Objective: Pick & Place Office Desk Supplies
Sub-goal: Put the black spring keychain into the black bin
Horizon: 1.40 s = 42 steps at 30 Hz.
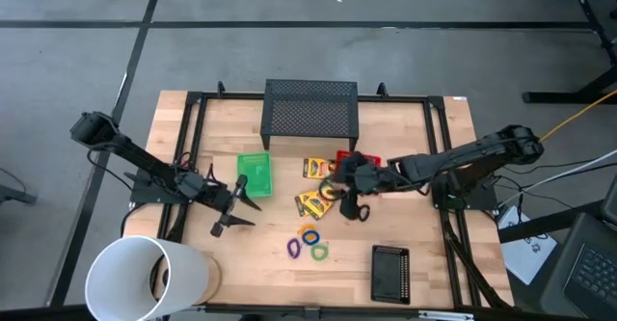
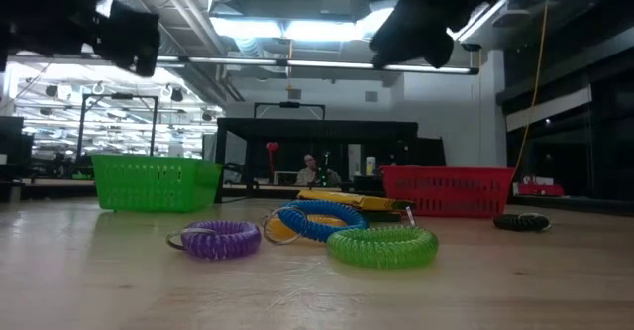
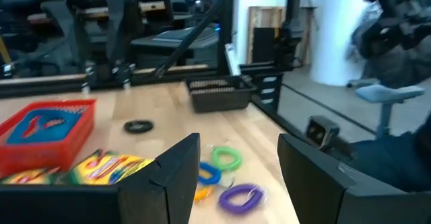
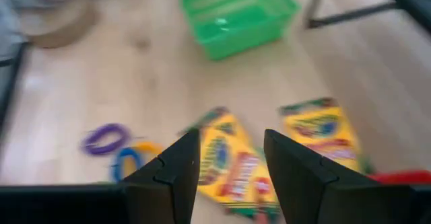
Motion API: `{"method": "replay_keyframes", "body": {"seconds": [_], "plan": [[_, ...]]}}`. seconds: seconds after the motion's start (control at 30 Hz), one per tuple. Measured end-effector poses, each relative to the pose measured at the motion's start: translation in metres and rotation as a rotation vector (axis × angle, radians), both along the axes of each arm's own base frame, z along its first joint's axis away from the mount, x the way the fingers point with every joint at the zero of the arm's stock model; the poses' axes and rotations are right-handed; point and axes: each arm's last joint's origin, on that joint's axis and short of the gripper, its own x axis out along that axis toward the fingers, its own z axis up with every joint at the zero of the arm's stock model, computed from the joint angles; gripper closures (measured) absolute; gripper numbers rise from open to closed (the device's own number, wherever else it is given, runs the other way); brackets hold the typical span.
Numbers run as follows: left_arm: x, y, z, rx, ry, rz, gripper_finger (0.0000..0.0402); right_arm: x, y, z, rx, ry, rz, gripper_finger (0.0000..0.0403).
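Both arms are dark, nearly black, slim jointed tubes with chunky knuckle housings and thin black cables trailing off their bases, and each pincer (image 3: 232,177) has two flat, angular matte-black fingers (image 4: 176,170).

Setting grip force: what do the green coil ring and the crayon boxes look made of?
Green coil ring: likely soft plastic or rubber, with glossy, translucent spiral turns. Crayon boxes: probably thin printed cardboard, flat with sharp edges; blur leaves the finish uncertain.
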Motion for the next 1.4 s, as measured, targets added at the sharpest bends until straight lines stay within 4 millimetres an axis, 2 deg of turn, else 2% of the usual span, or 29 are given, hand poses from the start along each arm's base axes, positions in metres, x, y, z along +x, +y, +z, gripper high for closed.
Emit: {"method": "replay_keyframes", "body": {"seconds": [0.1, 0.23, 0.43, 0.57, 0.67, 0.9, 1.4], "plan": [[0.005, -0.003, 0.005, 0.018, 0.021, -0.009, 0.0206, 0.004, 0.013, -0.006, 0.043, -0.008, 0.052, 0.0236], [0.01, -0.005, 0.009, 0.047, 0.072, 0.002, 0.0206, 0.013, 0.026, -0.025, 0.117, 0.042, 0.093, 0.0236], [0.013, -0.005, 0.003, 0.067, 0.111, 0.021, 0.0206, 0.019, 0.045, -0.065, 0.245, 0.211, 0.105, 0.0238], [0.015, -0.006, -0.001, 0.078, 0.135, 0.021, 0.0206, 0.016, 0.054, -0.082, 0.353, 0.337, 0.091, 0.0246], [0.016, -0.007, -0.005, 0.089, 0.154, 0.021, 0.0206, 0.008, 0.056, -0.087, 0.394, 0.435, 0.024, 0.0249], [0.018, -0.008, -0.01, 0.108, 0.176, 0.021, 0.0206, -0.018, 0.051, -0.095, 0.331, 0.684, -0.142, 0.0249], [0.019, -0.008, -0.01, 0.119, 0.165, 0.02, 0.0206, -0.02, 0.044, -0.096, 0.238, 0.675, -0.197, 0.025]]}}
